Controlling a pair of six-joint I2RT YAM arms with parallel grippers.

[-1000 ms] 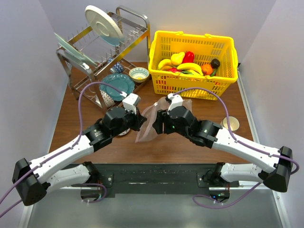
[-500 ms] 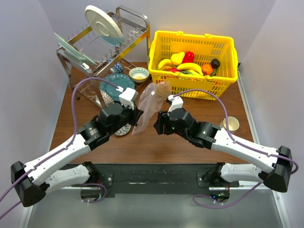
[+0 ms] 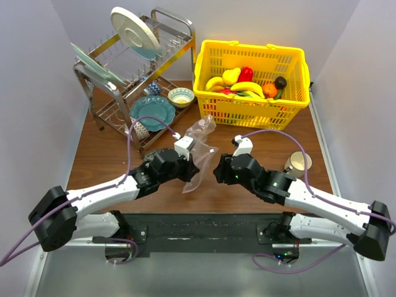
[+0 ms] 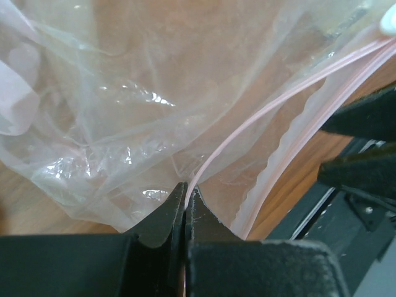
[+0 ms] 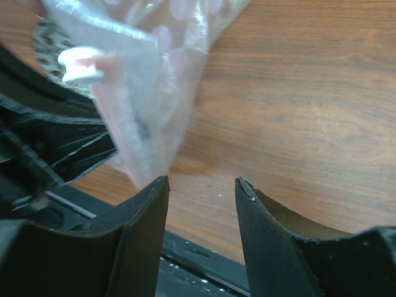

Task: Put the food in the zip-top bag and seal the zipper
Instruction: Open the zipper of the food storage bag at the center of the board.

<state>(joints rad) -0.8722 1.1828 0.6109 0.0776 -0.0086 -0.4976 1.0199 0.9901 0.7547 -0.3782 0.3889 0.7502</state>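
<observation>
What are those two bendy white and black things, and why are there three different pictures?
They are two robot arms, bolted to the near edge of a wooden table. Each ends in a gripper, a two-part pincer. The wide picture comes from a camera above and behind the arms. The two close-ups come from small cameras on the wrists, so you see each arm's own black fingers. The left gripper is pinched shut on the edge of a clear zip-top bag, right by its pink zipper. The right gripper is open and holds nothing; the bag is close beside it. At the back, a yellow basket holds the toy food, and a dish rack holds plates. No food is in the bag yet.
</observation>
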